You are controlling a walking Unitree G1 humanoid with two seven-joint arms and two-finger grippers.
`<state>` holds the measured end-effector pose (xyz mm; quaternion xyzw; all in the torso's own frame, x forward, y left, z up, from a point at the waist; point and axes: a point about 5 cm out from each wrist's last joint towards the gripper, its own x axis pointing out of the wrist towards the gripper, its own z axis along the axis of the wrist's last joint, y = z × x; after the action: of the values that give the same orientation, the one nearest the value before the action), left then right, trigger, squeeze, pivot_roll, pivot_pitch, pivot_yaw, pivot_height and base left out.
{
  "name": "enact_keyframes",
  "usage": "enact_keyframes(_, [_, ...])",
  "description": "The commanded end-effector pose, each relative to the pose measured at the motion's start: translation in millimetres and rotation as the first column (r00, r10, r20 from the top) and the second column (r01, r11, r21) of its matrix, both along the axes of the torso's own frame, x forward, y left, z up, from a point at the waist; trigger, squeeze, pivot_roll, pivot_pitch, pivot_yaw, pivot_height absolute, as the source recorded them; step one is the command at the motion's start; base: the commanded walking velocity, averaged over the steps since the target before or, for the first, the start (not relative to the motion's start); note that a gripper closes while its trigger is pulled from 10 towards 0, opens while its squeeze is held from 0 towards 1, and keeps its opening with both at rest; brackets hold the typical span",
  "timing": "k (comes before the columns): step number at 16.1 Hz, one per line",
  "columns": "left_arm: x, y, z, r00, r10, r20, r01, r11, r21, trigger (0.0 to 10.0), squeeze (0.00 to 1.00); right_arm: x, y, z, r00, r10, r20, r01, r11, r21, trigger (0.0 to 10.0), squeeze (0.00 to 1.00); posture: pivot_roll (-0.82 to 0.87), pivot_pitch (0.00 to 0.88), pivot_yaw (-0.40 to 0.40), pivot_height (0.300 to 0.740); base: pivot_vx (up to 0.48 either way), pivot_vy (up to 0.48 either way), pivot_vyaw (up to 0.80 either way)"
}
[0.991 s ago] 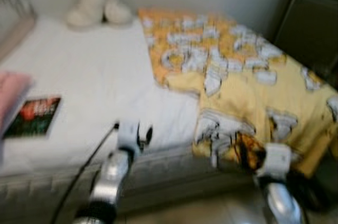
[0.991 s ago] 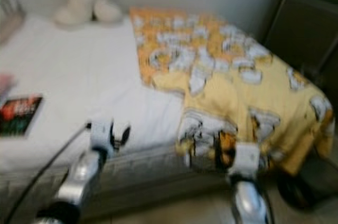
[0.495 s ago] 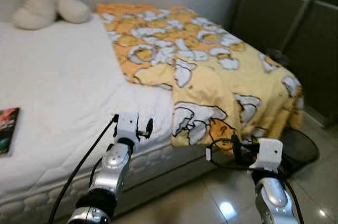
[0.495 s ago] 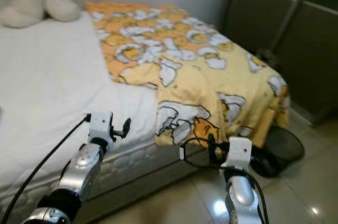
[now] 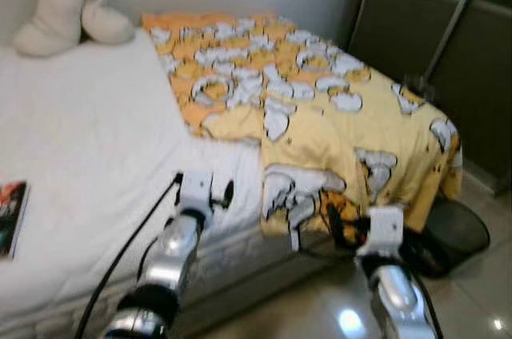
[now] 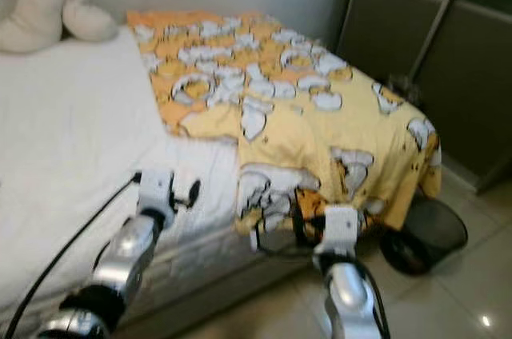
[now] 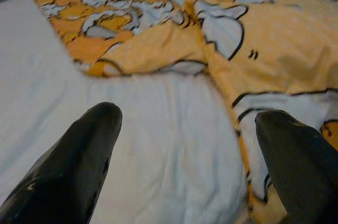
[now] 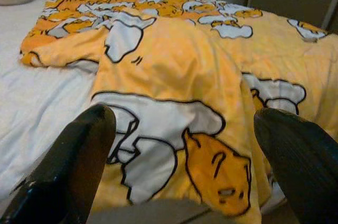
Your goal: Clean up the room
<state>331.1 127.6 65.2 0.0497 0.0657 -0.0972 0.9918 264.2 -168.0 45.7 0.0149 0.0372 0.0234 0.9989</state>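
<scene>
Hovering released: left end effector [image 7: 185,155], right end effector [image 8: 179,155] | blanket [image 5: 320,115] | basket [image 5: 456,231], contents unclear

- The blanket [image 5: 320,115] reads to me as soft matt cloth — yellow and orange with a white cartoon print, creased where it drapes over the edge of the bed.
- I see the white sheet [image 5: 88,139] as smooth matt fabric, and the mattress side [image 5: 240,251] beneath it looks quilted.
- The plush toy [image 5: 68,13] looks fuzzy and cream-coloured.
- The floor [image 6: 448,291] is glossy tile — it throws back bright spots of light.
- My left gripper [image 7: 185,155] and right gripper [image 8: 182,166] have black fingers with a slight plastic sheen; the forearms look like polished silver metal.
</scene>
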Motion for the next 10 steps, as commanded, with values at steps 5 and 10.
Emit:
enact_keyframes(5, [2.1,-5.7,3.2,0.998,-0.053,0.016,0.053,0.999,0.005,10.0,0.0,9.7,1.8,7.3,0.999,0.03,0.017,-0.031,0.999,0.017,10.0,0.0,0.04,0.0,-0.009,0.74,0.435,0.0,-0.13])
enact_keyframes(10, [3.5,-5.4,0.0,0.999,-0.052,-0.005,0.052,0.998,0.035,10.0,0.0,2.9,-0.3,1.1,1.0,0.024,-0.008,-0.024,0.999,0.027,10.0,0.0,0.03,0.0,-0.012,0.74,0.0,0.0,-0.74])
